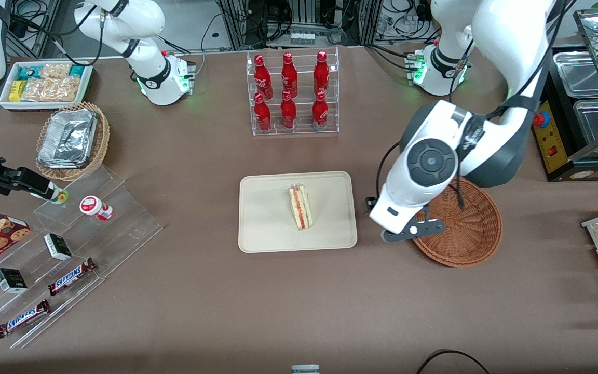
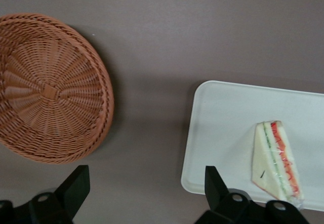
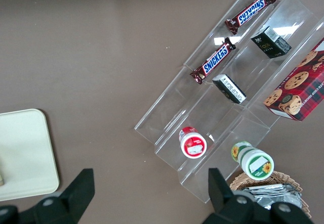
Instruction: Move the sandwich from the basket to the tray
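The sandwich (image 1: 300,208), a clear-wrapped white wedge with a red filling edge, lies on the cream tray (image 1: 262,218) at the table's middle. It also shows in the left wrist view (image 2: 276,161), on the tray (image 2: 223,118). The round reddish-brown wicker basket (image 1: 478,234) is empty and sits beside the tray, toward the working arm's end; it also shows in the left wrist view (image 2: 50,87). My left gripper (image 2: 144,183) is open and empty. It hangs above the bare table between basket and tray, mostly hidden under its arm in the front view (image 1: 382,215).
A clear rack of red bottles (image 1: 291,93) stands farther from the front camera than the tray. Acrylic steps (image 1: 70,244) with snack bars, boxes and cups, a tan basket of foil containers (image 1: 73,140) and a white snack bin (image 1: 44,83) lie toward the parked arm's end.
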Controlling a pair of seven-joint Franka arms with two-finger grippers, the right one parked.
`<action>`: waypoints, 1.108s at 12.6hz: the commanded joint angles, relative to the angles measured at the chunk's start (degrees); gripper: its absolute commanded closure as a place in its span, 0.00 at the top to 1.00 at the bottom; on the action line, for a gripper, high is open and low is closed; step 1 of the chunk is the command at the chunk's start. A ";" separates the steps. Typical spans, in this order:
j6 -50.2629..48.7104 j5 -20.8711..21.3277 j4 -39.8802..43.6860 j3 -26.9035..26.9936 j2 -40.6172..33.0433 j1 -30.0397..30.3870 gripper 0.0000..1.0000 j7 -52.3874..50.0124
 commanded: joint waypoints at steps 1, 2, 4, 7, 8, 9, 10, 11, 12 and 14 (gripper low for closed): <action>-0.11 -2.58 -4.98 -0.33 -5.33 2.91 1.00 3.89; -0.55 -3.03 -6.91 -0.24 -7.26 4.74 1.00 6.43; -0.82 -5.65 -10.78 -0.33 -11.39 8.87 1.00 12.14; -3.79 -7.60 -14.47 1.51 -17.10 10.47 1.00 20.84; -4.59 -8.56 -15.96 3.00 -19.56 10.48 1.00 23.48; -4.86 -9.53 -18.33 5.36 -22.72 10.04 1.00 26.03; -5.38 -10.41 -20.18 6.78 -25.19 9.86 1.00 27.97; -7.04 -10.59 -20.81 7.75 -26.69 9.69 1.00 29.73; -8.71 -10.68 -20.64 8.54 -27.31 9.51 1.00 30.97; -11.35 -11.11 -20.55 12.13 -29.59 7.49 1.00 32.20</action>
